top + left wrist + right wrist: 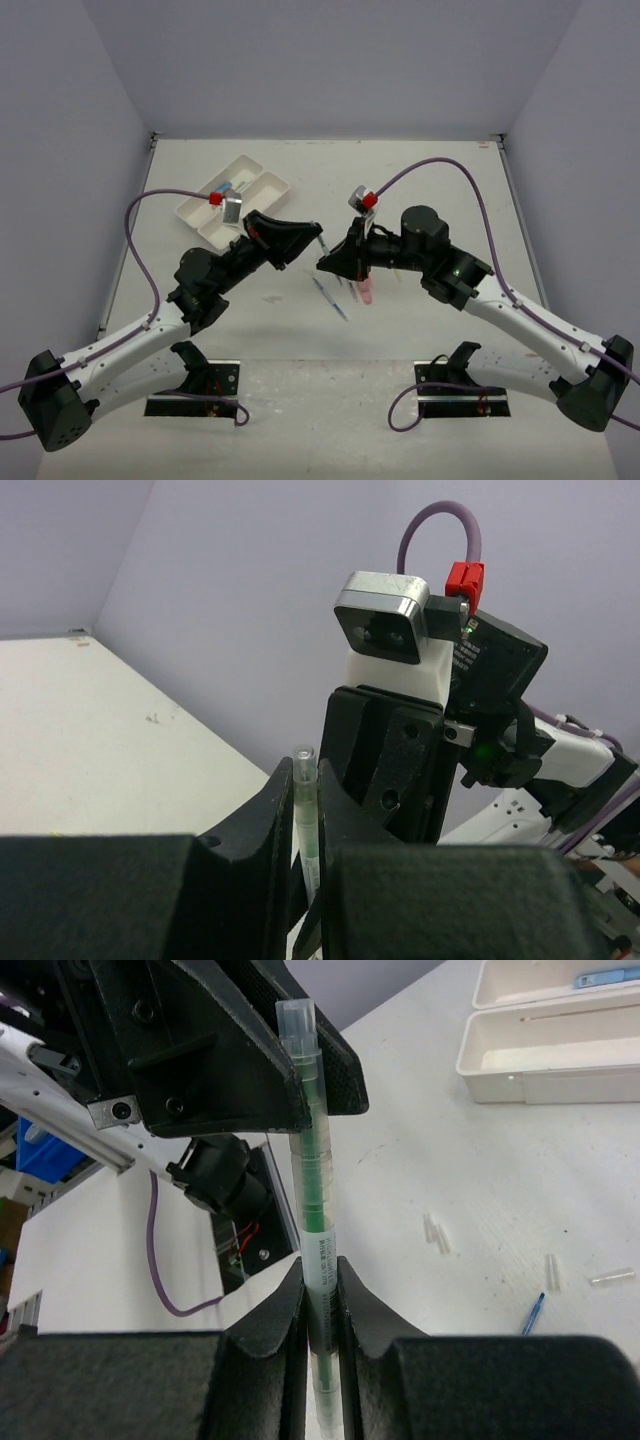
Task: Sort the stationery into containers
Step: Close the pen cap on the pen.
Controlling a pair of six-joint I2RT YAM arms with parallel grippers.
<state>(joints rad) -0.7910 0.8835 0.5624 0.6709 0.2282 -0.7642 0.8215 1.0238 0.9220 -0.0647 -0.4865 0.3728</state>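
Observation:
A green highlighter (318, 1160) with a clear cap is held above the table between both grippers. My right gripper (320, 1270) is shut on its labelled body. My left gripper (307, 770) is shut on its capped end (306, 810). In the top view the two grippers meet tip to tip, left (316, 233) above right (323, 264), in the middle of the table. Two white trays (262, 188) lie side by side at the back left, with a blue item (226, 186) in the far one. They also show in the right wrist view (520, 1085).
A thin blue pen (330, 298) and a pink marker (366, 290) lie on the table below the right gripper. Small clear pieces (437, 1232) and a blue bit (533, 1313) are scattered on the table. Grey walls enclose the table on three sides.

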